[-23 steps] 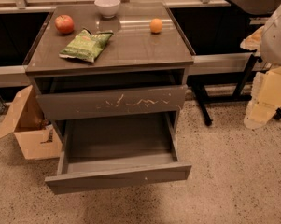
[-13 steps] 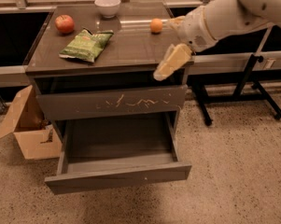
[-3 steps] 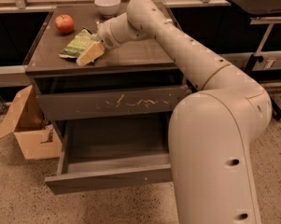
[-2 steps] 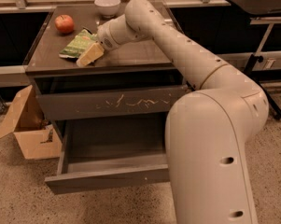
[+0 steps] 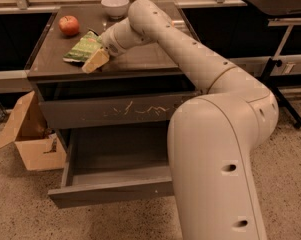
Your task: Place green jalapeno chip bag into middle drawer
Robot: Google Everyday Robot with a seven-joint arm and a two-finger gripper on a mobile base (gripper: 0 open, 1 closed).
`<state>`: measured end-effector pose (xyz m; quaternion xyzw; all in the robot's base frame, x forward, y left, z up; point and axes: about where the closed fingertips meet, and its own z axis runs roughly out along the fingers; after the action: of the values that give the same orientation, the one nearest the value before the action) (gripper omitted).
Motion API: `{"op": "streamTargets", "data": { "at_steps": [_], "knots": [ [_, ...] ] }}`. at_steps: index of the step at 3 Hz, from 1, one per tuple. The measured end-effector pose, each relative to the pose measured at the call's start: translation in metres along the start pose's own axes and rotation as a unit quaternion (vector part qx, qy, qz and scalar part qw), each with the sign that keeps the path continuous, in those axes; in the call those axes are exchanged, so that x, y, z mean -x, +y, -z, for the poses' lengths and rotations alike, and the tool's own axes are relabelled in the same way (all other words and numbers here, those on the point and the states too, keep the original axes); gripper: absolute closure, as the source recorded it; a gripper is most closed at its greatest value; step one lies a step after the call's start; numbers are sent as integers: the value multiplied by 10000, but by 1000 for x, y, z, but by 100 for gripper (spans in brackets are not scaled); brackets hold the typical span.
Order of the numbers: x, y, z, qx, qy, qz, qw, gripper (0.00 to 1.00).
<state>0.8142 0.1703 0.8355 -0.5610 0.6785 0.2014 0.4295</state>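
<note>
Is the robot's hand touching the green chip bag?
Cannot tell. In the camera view the hand overlaps the edge of the green jalapeno chip bag on the cabinet top, but it could be hovering above.

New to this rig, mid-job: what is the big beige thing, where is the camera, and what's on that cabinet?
The big beige shape is the robot's single arm, reaching from the lower right to the cabinet top. One camera looks down at the cabinet's front; its mounting isn't known. The gripper at the arm's tip sits at the near edge of the green jalapeno chip bag, which lies on the top; whether it grips the bag doesn't show. Behind are a red apple and a white bowl. Below, the middle drawer stands pulled open, under the closed scratched drawer front.
</note>
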Motion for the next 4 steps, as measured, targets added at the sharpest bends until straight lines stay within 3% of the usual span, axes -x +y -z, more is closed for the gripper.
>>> {"op": "streamTargets", "data": {
  "at_steps": [2,3,4],
  "knots": [
    [-1,-5,8,29,-123,-85,9999,78],
    [34,-4,57,59,-783,125,9968,100],
    [60,5,103,171,-1183,448,9918,100]
  ]
}}
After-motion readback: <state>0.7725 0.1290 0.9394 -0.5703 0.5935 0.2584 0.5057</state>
